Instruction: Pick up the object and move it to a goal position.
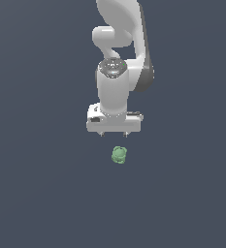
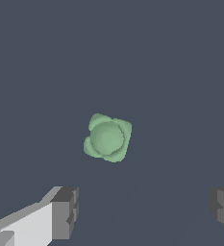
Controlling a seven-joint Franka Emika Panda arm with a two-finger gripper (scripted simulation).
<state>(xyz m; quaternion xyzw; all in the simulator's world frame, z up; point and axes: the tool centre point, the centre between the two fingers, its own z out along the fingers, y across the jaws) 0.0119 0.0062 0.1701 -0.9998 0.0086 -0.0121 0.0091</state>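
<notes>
the claw [image 1: 113, 133] hangs above the desk [image 1: 41, 193] with its jaws spread wide and nothing between them; in the wrist view the two fingers [image 2: 64, 212] sit far apart with bare desk in the gap. the object [image 1: 119, 155] lies on the desk ahead of the claw rather than between the jaws, close by but not touching, and in the exterior view it shows just below the claw and a shade toward that view's right.

the step in hand looks like the approach before the grasp. to do it well, the claw should first slide forward until the object sits midway between the fingers, and only then come straight down, keeping the jaws wide until the pads flank the blob on both sides. closing early or off centre would likely nudge it away, since it seems light and rounded.

the object is a small pale-green lump, roundish, with a smooth dome in the middle and bumpy lobes around its rim. it is clearly narrower than the open jaws, so there is room to spare. no goal marker shows in either view.
</notes>
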